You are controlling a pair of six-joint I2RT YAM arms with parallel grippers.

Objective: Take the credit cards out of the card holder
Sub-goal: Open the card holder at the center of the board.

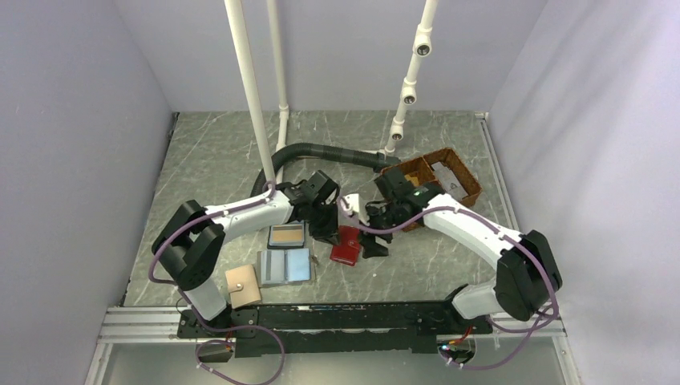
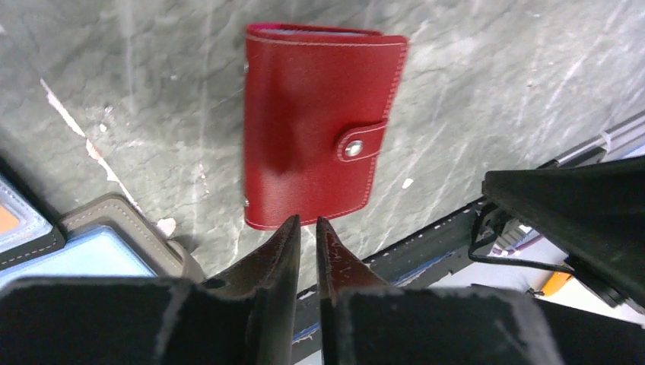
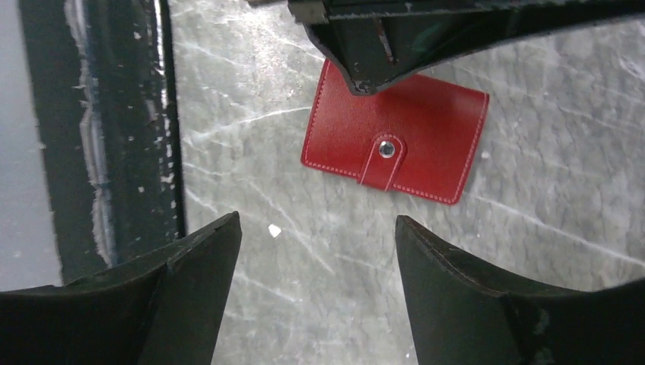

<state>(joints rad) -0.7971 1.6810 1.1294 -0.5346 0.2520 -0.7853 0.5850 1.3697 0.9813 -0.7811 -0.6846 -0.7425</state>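
Note:
The card holder (image 1: pixel 346 245) is a small red wallet lying closed on the grey table, its red tab snapped shut. No credit cards show; the closed wallet hides its inside. My left gripper (image 1: pixel 327 232) hovers at the wallet's left edge. In the left wrist view the wallet (image 2: pixel 312 114) lies just beyond my left gripper (image 2: pixel 306 224), whose jaws are nearly together with nothing between them. My right gripper (image 1: pixel 375 243) is just right of the wallet. In the right wrist view my right gripper (image 3: pixel 316 224) is open and empty, a short way from the wallet (image 3: pixel 433 129).
A dark-framed wallet with a tan panel (image 1: pixel 286 235), a pale blue bifold (image 1: pixel 285 265) and a tan wallet (image 1: pixel 243 285) lie left of the red one. A brown basket (image 1: pixel 437 178) stands at the back right. A black hose (image 1: pixel 321 151) and white poles (image 1: pixel 250 88) are behind.

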